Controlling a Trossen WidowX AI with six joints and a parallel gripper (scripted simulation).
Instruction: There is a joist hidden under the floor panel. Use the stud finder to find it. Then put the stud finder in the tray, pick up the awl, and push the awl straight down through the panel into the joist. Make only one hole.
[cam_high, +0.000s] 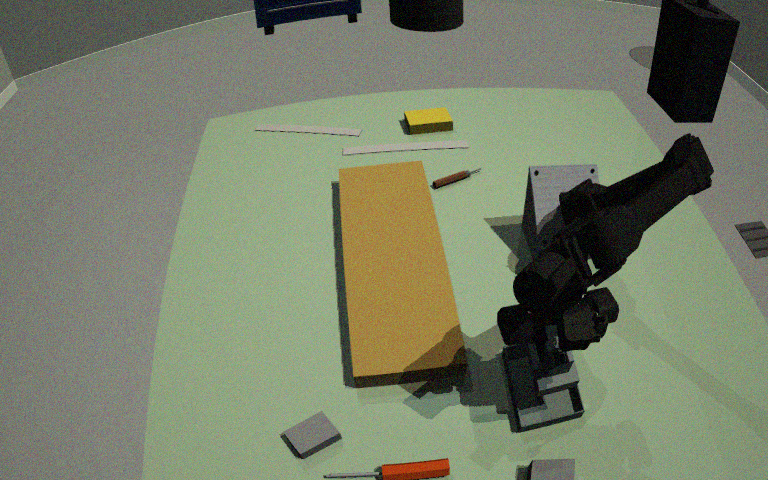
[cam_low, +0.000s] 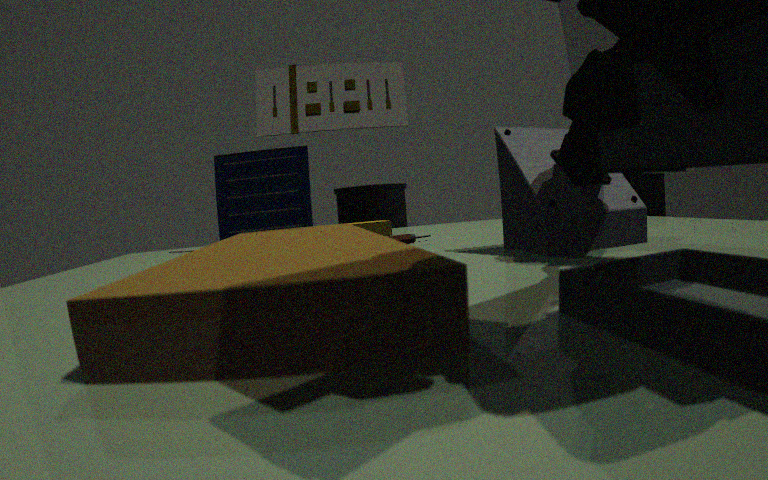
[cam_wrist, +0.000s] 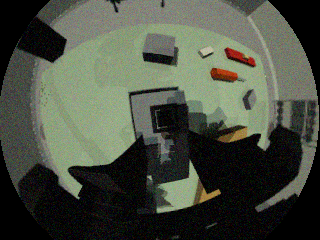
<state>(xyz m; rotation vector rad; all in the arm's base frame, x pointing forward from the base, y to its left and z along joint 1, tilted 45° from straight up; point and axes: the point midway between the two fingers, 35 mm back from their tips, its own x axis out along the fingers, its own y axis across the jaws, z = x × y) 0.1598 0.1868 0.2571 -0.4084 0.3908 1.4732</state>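
My gripper (cam_high: 548, 355) (cam_wrist: 163, 132) is shut on the grey stud finder (cam_high: 557, 378) (cam_wrist: 175, 162), whose dark square window faces the wrist camera. The stud finder is held above the dark-rimmed tray (cam_high: 555, 408) (cam_low: 611, 322) (cam_wrist: 141, 110), covering its back and middle part from above. The orange-tan floor panel (cam_high: 396, 254) (cam_low: 305, 249) (cam_wrist: 235, 135) lies left of the tray; no hole shows on its visible top. A brown-handled tool (cam_high: 451, 179) (cam_low: 404, 238), by its looks the awl, lies beside the panel's back right corner. Dark arm parts fill the upper right of the exterior view.
A sloped grey block (cam_high: 557, 181) (cam_low: 515, 192) stands behind the tray. An orange screwdriver (cam_high: 416, 469) (cam_wrist: 224, 75) and grey blocks (cam_high: 312, 434) (cam_wrist: 159, 48) lie in front. A yellow block (cam_high: 428, 120) and two pale strips (cam_high: 308, 130) (cam_high: 404, 148) lie at the back.
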